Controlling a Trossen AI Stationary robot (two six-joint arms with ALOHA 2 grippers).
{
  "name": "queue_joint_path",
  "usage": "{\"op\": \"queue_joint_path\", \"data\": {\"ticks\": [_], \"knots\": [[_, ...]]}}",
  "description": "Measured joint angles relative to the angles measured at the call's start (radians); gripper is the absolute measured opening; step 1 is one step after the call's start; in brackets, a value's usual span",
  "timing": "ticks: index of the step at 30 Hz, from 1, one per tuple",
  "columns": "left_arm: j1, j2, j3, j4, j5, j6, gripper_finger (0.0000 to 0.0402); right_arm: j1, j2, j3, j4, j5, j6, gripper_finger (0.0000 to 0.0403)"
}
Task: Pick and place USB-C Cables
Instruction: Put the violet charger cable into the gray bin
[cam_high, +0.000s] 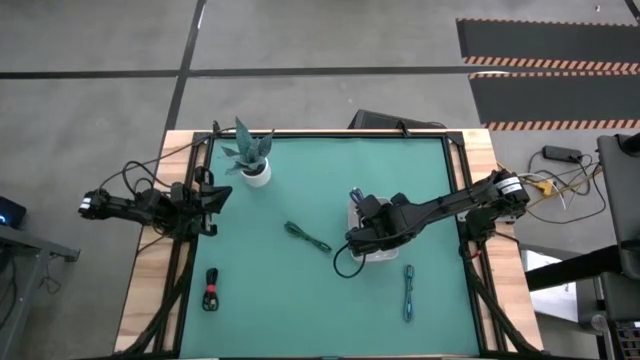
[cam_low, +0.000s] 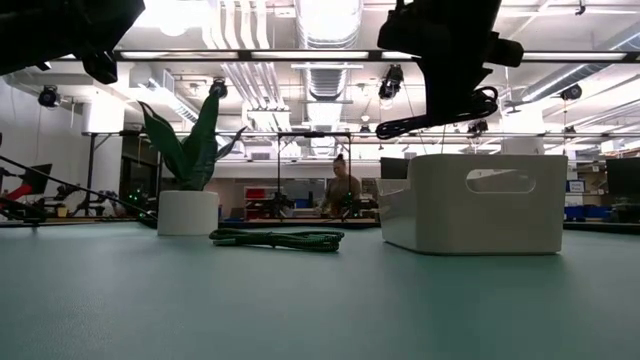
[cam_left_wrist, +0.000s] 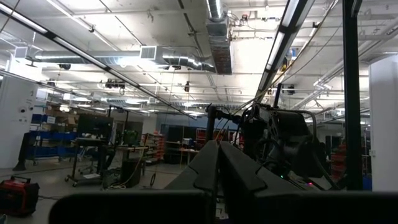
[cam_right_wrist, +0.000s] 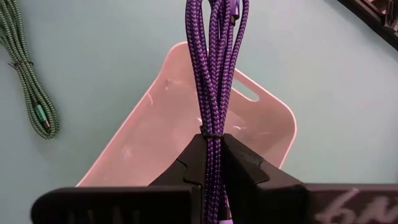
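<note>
- The left pincer (cam_high: 213, 199) waits at the left edge of the green surface (cam_high: 300, 300), fingers pressed together with nothing between them; its wrist view looks out into the room.
- A black and red cable (cam_high: 211, 291) lies near the surface's front left edge.
- A potted plant (cam_high: 252, 157) stands towards the far left corner.
- The dark green cable (cam_high: 307, 237) lies stretched out mid-surface, just left of the tray; the low view shows it flat (cam_low: 277, 239).
- The right pincer (cam_right_wrist: 213, 163) is clamped on the navy cable (cam_right_wrist: 215, 74), which looks purple in the wrist view, holding it above the white tray (cam_right_wrist: 149, 143).
- In the low view the tray (cam_low: 480, 205) rests on the surface below the raised arm.
- The teal cable (cam_high: 409, 292) lies near the front, right of the tray.
</note>
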Motion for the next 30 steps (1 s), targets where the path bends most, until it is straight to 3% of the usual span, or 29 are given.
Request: {"op": "queue_joint_path", "data": {"ticks": [7,13,30], "knots": [[0.0,0.0,0.0,0.016,0.004,-0.002,0.0,0.0,0.0,0.0,0.005,0.0,-0.001,0.0024],[0.0,0.0,0.0,0.115,0.157,-0.053,0.0,0.0,0.001,0.0,0.008,0.0,-0.011,0.0024],[0.0,0.024,0.0,0.109,0.14,-0.046,0.0,0.0,0.001,0.0,0.018,0.0,-0.025,0.0024]]}}
